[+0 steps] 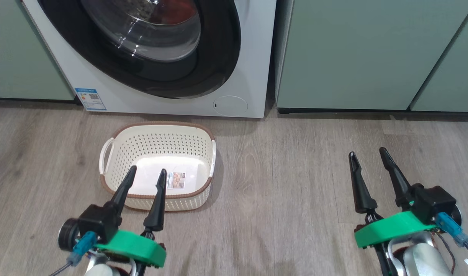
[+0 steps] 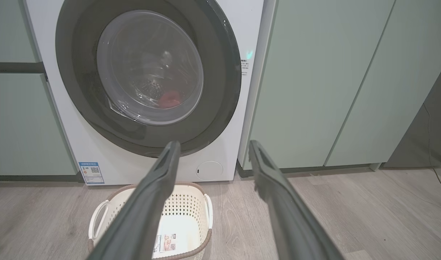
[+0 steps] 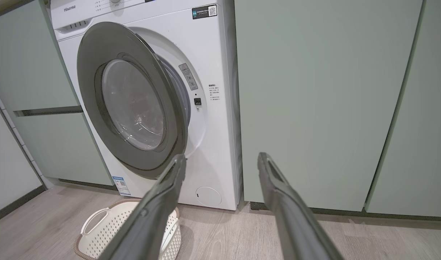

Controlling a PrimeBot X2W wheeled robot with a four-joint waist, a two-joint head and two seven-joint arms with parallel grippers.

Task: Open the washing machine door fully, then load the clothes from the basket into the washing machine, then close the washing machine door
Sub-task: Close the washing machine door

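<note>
In front of the washing machine [image 1: 257, 57], on the wood-grain floor [image 1: 280, 172], stands the cream perforated basket [image 1: 161, 142]. Its far brown rim lies near the machine's base but apart from it, between the blue label sticker [image 1: 90, 99] and the small round white panel [image 1: 230, 105]. A sticker [image 1: 175, 180] lies on the basket's floor.

The washing machine door [image 3: 134, 104] stands ajar, as the right wrist view shows. It is hinged on the side of the machine at the robot's left. Its free edge is swung off the white front panel, leaving a wedge of open gap on the robot's right. Red clothes [image 2: 169, 99] lie behind the door's domed glass, low in the drum.

The left claw [image 1: 148, 169] hangs before the machine with its two dark fingers apart and nothing between them. In the head view its tips fall over the near side of the basket.

The right claw [image 1: 367, 151] is likewise spread with nothing between its fingers. It is held over bare floor before the pale green cabinet [image 1: 352, 53] that adjoins the machine on the robot's right.

A broad strip of open floor separates the basket's right-hand rim from the right claw. A narrower strip runs between the basket's far rim and the machine's base.
</note>
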